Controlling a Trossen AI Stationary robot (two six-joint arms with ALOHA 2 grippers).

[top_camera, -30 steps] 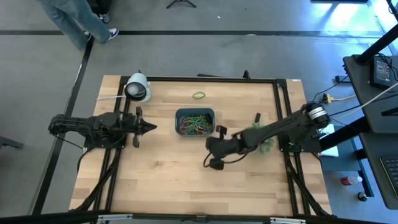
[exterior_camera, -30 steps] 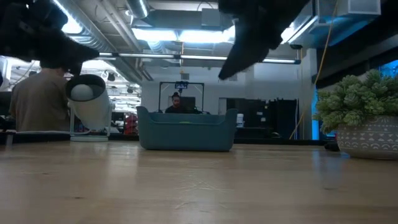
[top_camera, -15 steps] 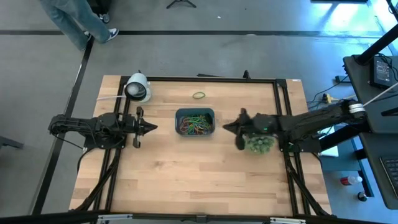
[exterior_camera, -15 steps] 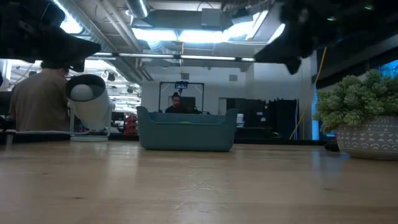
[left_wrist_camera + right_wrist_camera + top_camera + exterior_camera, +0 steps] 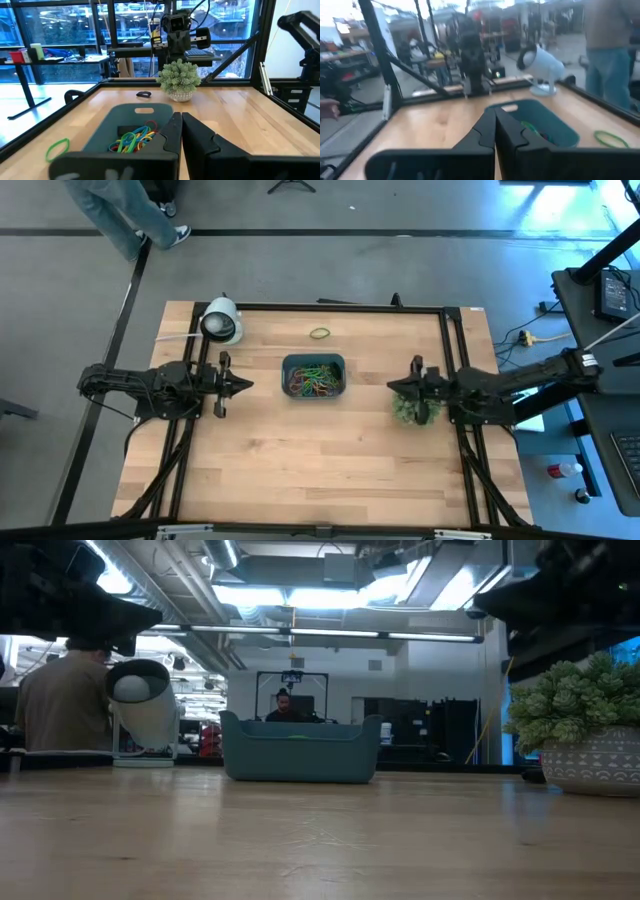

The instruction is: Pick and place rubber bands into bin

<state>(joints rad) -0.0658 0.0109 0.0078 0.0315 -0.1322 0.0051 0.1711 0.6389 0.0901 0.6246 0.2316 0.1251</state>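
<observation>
The bin [image 5: 314,375] sits between both pressed-together end effectors: left [image 5: 245,384], right [image 5: 394,386], which has retracted rightward.

— What is seen of the table [image 5: 300,470]?
— Pale wood planks, smooth, with a faint sheen.
— And the bin [image 5: 314,361]?
— Matt teal plastic; the rubber bands [image 5: 312,380] inside look glossy. The white dome [image 5: 221,322] appears smooth, shiny plastic.

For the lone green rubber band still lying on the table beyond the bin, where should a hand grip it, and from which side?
The green rubber band lies flat on the table, apart from the bin, so nothing blocks it. Probably best to come straight down from above and pinch across one strand of the loop, fingers straddling it. A sideways approach would likely slide over something so thin.
</observation>
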